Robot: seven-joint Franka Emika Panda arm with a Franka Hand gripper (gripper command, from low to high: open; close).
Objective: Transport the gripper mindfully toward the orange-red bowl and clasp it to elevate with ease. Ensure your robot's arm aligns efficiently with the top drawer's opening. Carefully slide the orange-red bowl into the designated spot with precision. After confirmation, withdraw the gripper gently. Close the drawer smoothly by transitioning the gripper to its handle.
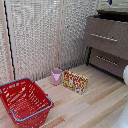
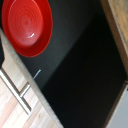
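The wrist view looks down into the open top drawer [image 2: 80, 75], whose inside is dark. The orange-red bowl [image 2: 27, 25] lies upright on the drawer floor near the front wall, with nothing touching it. The silver handle [image 2: 15, 92] runs along the outside of the drawer front. No fingers show in the wrist view. In the exterior view the top drawer [image 1: 115, 30] stands pulled out of the dresser, with its handle [image 1: 104, 37] across the front. A dark-blue scrap at the top edge may be the gripper [image 1: 110, 2]; its state is unreadable. Part of the robot's arm [image 1: 125, 75] shows at the exterior view's right edge.
A lower drawer [image 1: 107, 61] is shut beneath the top one. On the wooden table [image 1: 95, 107] stand a pink cup [image 1: 56, 76], a colourful box [image 1: 75, 82] and a large red mesh basket [image 1: 25, 102]. White blinds hang behind.
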